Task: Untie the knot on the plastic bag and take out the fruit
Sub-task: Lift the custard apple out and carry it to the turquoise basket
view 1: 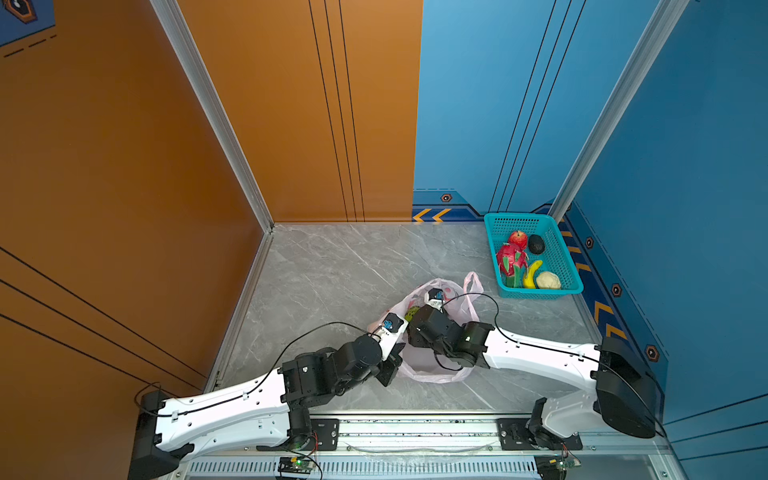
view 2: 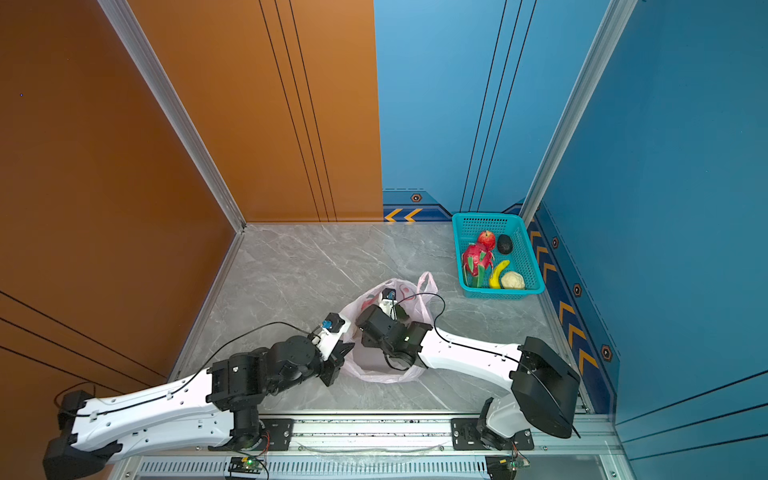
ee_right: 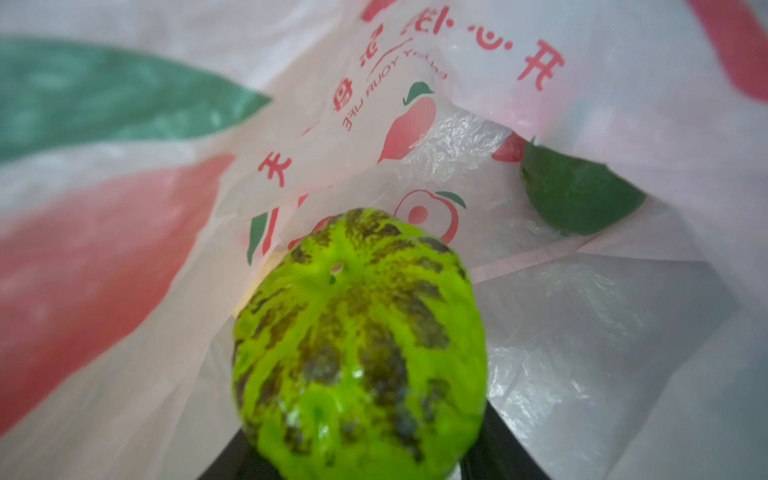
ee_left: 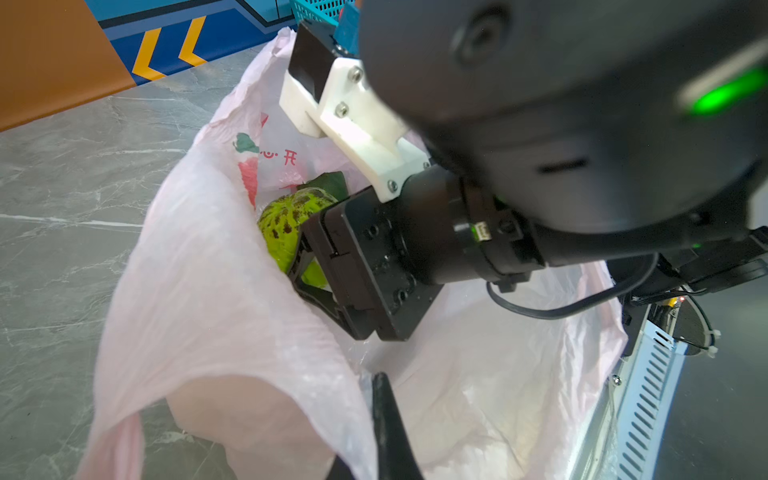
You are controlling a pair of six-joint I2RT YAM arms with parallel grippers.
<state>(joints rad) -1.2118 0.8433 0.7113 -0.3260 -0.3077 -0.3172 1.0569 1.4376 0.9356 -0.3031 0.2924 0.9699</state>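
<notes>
a: green fruit (ee_right: pixel 357 353) is lying inside the plastic bag (ee_left: pixel 208 291), its long axis and dimpled end pointing deeper in.
b: right gripper (ee_left: pixel 305 270) is clasping it, jaws half-spread; left gripper (ee_left: pixel 379 390), closed, is pinching the rim. red print is reading "开心", mirrored "your life".

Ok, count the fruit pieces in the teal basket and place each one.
5. Red apple and dark avocado at the basket's far end, dragon fruit mid-left, yellow banana and cream lumpy fruit at the near end. Smaller pieces underneath could be hidden.

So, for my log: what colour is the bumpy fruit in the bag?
The bumpy fruit is bright green with dark blotches; clearest in the right wrist view.
</notes>
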